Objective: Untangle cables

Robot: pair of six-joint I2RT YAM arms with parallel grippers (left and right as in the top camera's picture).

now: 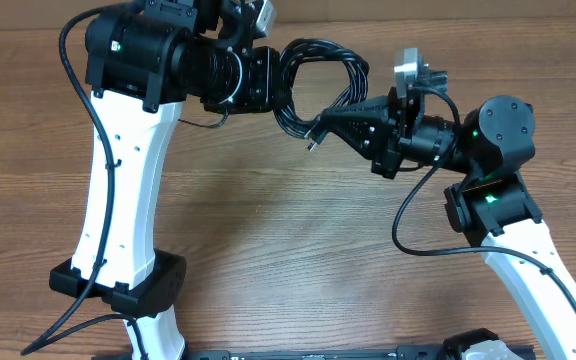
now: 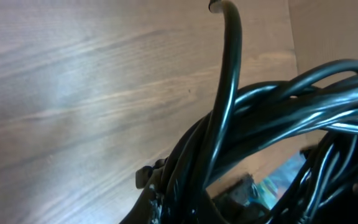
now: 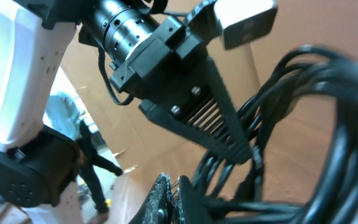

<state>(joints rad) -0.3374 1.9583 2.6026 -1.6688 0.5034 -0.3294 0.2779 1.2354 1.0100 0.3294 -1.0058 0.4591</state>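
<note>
Cables [image 1: 320, 70]: a bundle of thin black loops, lifted off the table [image 1: 268, 250] and hanging between the two arms near its far edge, about mid-width.
Left gripper [image 1: 273, 85]: closed narrow on the bundle's left side, with at most a strand or two between the fingers.
Right gripper [image 1: 326, 122]: pinched fully together at the bundle's lower right, apparently on a strand or two. The right wrist view does not show which.
Plug tip [image 1: 311, 145]: dangles free just below the right gripper.
Loose end [image 2: 219, 7]: one cord stands up out of the mass, stiff enough to hold its curve.
Handling: probably light and springy. The smooth, glossy jackets look likely to slide in a pinch, and the loops look likely to snag on each other.
Where to hold: a single strand near a free end or plug, not the whole bunch.
</note>
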